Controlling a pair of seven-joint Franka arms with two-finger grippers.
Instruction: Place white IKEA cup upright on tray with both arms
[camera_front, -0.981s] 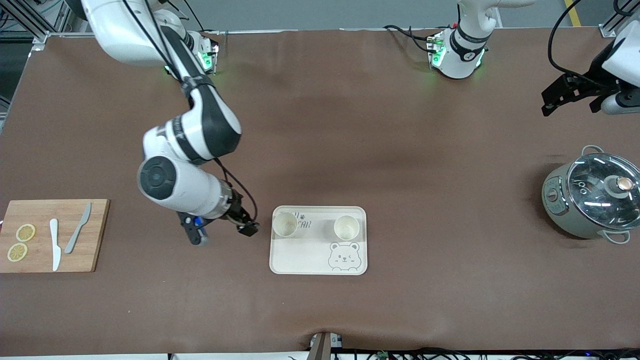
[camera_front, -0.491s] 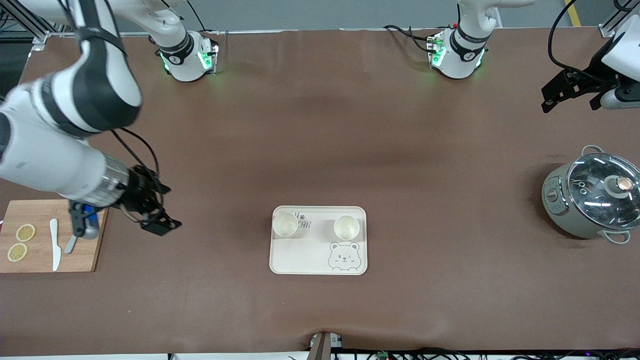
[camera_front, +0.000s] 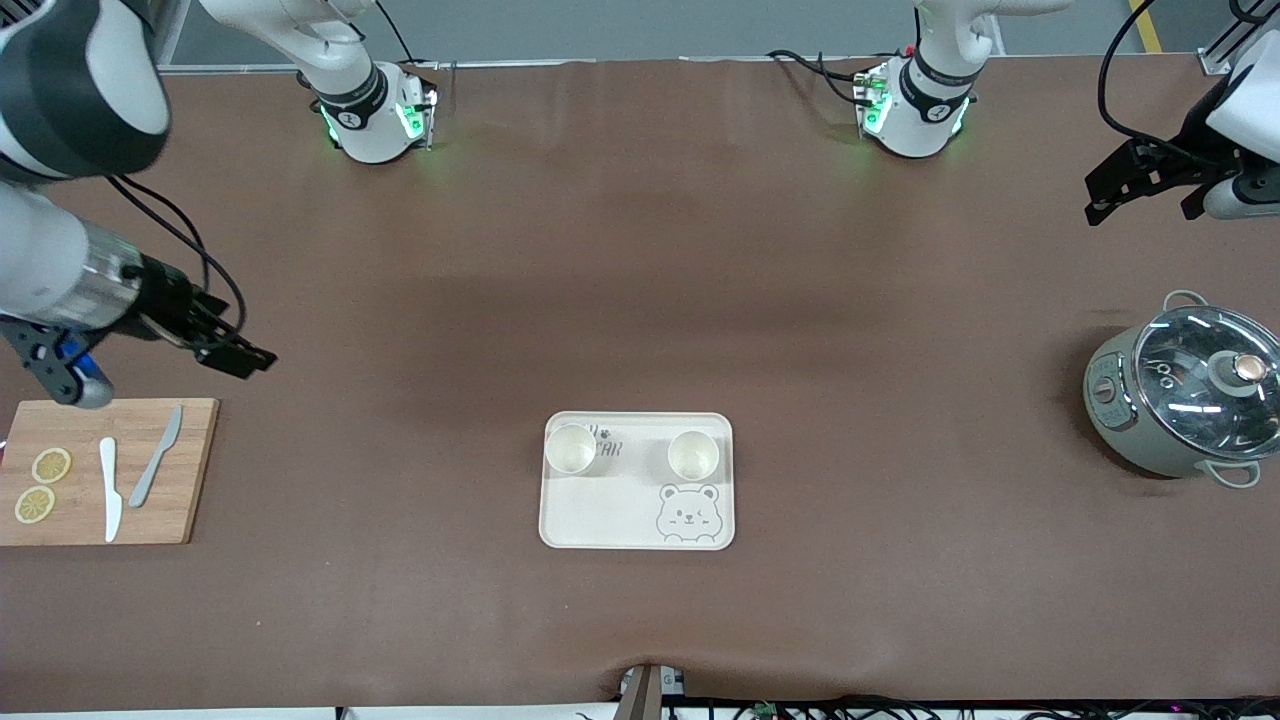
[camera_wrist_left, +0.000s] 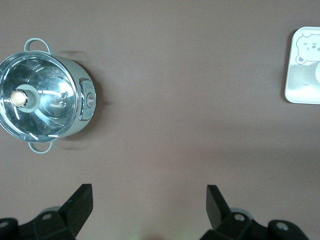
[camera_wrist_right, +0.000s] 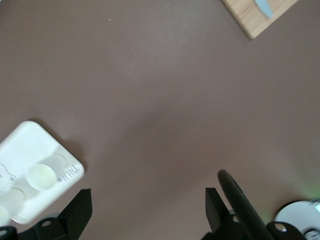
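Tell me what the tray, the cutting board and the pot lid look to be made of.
Tray: matte cream, likely plastic or melamine, with smooth rounded corners and a printed bear.
Cutting board: wood, perhaps bamboo, with pale tan grain.
Pot lid: clear glass with bright reflections, a metal rim and a coppery knob.

My two arms: glossy white rounded shells, broad black joint bands, black cables looping alongside. Round white bases lit green. My right arm (camera_front: 60, 150) has a silver wrist collar and a blue-tipped part; my right gripper (camera_front: 235, 355) and left gripper (camera_front: 1130, 185) are matte black with blocky angular fingers.
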